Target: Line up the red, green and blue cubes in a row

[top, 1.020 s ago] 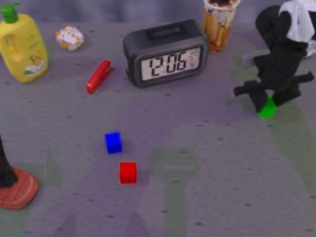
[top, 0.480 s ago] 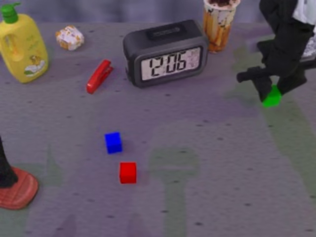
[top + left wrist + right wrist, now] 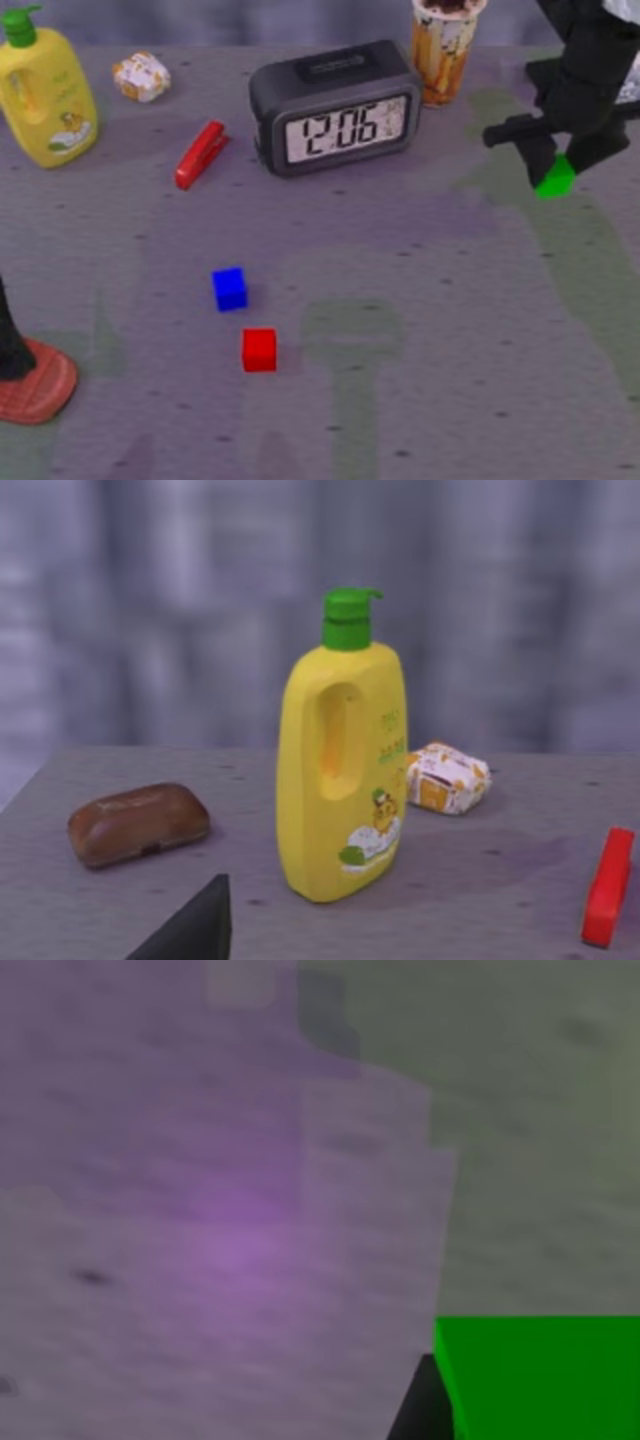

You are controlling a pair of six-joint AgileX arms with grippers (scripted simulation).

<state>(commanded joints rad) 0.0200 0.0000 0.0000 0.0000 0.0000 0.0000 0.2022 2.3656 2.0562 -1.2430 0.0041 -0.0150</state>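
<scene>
Right gripper (image 3: 556, 172) is clamping the small glossy green cube (image 3: 555, 177) near the table's right edge, above the purple-grey tabletop (image 3: 430, 300). Glossy blue cube (image 3: 229, 288) and red cube (image 3: 259, 350) are sitting left of centre with open room to their right. Only the left wrist view is showing a brown bread loaf (image 3: 138, 823). Left gripper: can't tell.

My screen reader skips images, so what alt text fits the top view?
The right gripper holds the green cube at the table's far right. The blue cube and red cube lie near the middle, before a clock, stapler and yellow bottle.
</scene>
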